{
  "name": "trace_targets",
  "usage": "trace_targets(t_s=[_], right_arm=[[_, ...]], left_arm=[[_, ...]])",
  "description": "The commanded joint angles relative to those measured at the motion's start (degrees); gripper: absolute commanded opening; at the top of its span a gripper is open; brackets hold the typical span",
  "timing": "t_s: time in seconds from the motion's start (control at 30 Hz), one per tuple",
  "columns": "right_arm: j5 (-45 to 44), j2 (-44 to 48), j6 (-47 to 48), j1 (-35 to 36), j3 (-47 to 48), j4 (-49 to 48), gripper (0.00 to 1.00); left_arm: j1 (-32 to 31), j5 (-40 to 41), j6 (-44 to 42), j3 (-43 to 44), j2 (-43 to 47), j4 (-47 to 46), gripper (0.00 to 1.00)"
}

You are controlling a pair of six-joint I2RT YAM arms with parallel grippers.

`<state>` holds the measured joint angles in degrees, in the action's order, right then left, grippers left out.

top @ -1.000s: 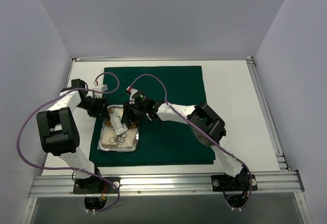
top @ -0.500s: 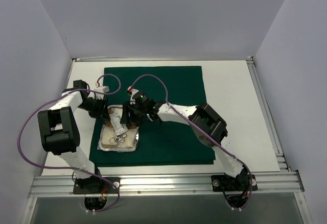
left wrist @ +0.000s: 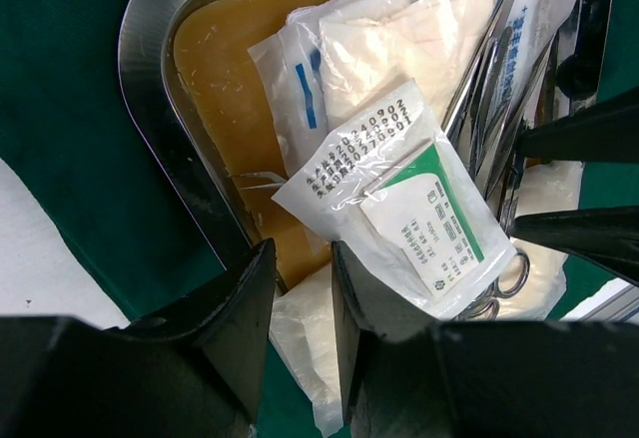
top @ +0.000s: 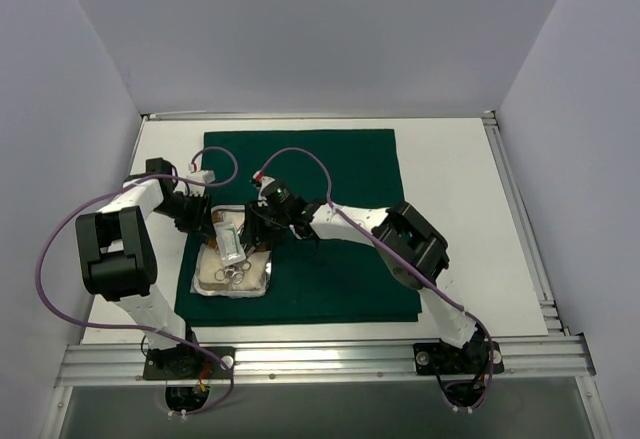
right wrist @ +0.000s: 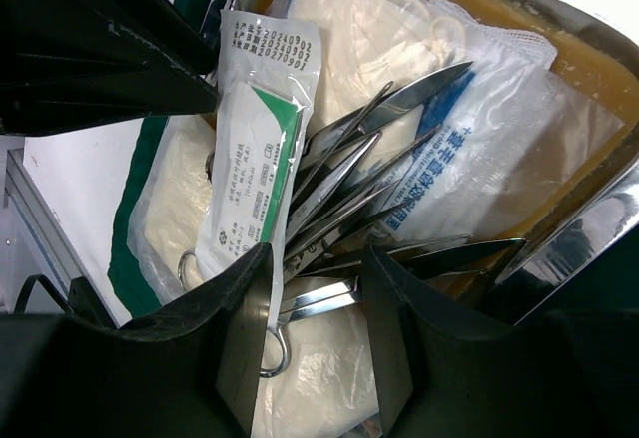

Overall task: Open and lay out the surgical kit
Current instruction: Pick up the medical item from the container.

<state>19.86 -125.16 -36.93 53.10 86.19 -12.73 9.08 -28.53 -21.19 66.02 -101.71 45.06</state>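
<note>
The surgical kit lies unwrapped, its dark green cloth [top: 330, 169] spread flat. On the cloth's left part stands the steel tray [top: 266, 279] with its tan liner [left wrist: 225, 89]. Inside are white gauze packets [left wrist: 399, 49], a green-labelled packet [left wrist: 419, 209] and steel scissors and forceps [right wrist: 369, 159]. My left gripper [left wrist: 302, 248] is open by a narrow gap at the tray's left wall, over a white packet. My right gripper [right wrist: 317, 253] is open, with a ringed steel handle lying between its fingers. The two grippers face each other across the tray, left [top: 205, 227] and right [top: 255, 234].
White table [top: 460, 219] borders the cloth on the right and a narrow strip on the left. Grey walls close in the back and sides. A metal rail [top: 320, 359] runs along the near edge. Purple cables loop over both arms.
The left jaws have narrowed. The right gripper has shifted slightly to the right over the tray, and the labelled packet has moved a little. The tray and cloth stay put.
</note>
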Motion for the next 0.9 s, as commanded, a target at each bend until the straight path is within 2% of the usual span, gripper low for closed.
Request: trace_targets(t_s=[0.0, 0.77, 0.87], right_arm=[[1.76, 2.29, -1.13, 0.86, 0.91, -1.51, 0.36], [4.49, -4.30, -2.10, 1.04, 5.74, -3.09, 0.31], [5.19, -4.39, -2.53, 1.04, 5.57, -4.22, 0.23]], left_arm=[[-0.29, -0.82, 0.01, -0.01, -0.15, -1.55, 0.38], [-0.29, -0.56, -0.08, -0.10, 0.02, -1.64, 0.38], [-0.38, -0.65, -0.08, -0.10, -0.07, -1.64, 0.38]])
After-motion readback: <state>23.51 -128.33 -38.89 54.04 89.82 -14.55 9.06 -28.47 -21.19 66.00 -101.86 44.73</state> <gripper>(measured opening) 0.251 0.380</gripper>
